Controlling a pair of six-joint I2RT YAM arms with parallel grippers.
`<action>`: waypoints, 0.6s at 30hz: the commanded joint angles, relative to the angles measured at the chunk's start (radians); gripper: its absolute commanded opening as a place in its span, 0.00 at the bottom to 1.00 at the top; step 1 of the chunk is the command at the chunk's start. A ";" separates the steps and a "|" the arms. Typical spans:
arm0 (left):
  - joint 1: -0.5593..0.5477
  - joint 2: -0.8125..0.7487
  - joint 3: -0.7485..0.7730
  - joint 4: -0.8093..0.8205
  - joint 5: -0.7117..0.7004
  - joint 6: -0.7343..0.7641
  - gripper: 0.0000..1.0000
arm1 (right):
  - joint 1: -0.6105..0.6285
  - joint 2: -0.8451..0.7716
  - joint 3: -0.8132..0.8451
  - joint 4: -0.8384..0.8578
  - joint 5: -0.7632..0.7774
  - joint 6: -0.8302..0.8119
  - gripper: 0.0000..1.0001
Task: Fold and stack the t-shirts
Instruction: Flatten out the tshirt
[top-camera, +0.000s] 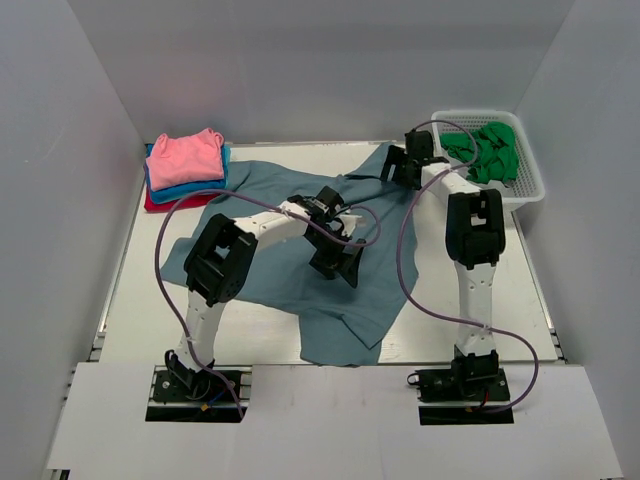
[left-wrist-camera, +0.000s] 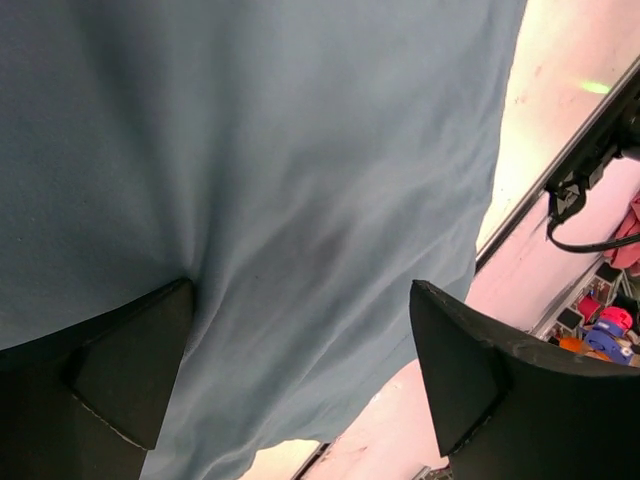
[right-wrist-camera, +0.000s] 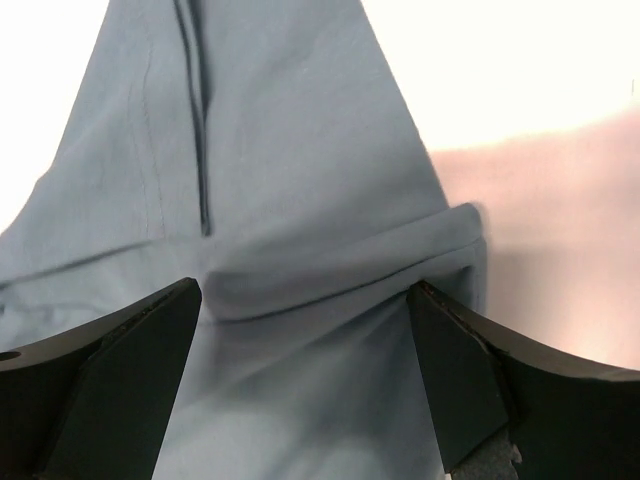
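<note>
While left fingers (left-wrist-camera: 120, 370) and right fingers (right-wrist-camera: 110, 370) gape over slate-blue t-shirt (top-camera: 290, 292), hem near front of table (top-camera: 130, 330).

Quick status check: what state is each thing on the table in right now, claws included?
Grey-blue shirt: spread out, rumpled, not folded.
Pink shirt: folded, top of the stack.
Blue shirt: folded, under the pink.
Red shirt: folded, bottom of the stack.
Basket: upright, holding green cloth.
Left claw: open, nothing held.
Right claw: open, nothing held.
</note>
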 joint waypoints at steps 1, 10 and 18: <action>-0.046 0.063 -0.062 -0.047 -0.022 0.032 1.00 | -0.019 0.086 0.111 -0.096 0.075 -0.020 0.90; -0.055 0.127 0.392 -0.066 0.005 -0.029 1.00 | 0.006 -0.084 0.113 -0.174 -0.030 -0.128 0.90; -0.034 -0.078 0.320 -0.156 -0.332 -0.113 1.00 | 0.095 -0.459 -0.263 -0.248 0.023 -0.014 0.90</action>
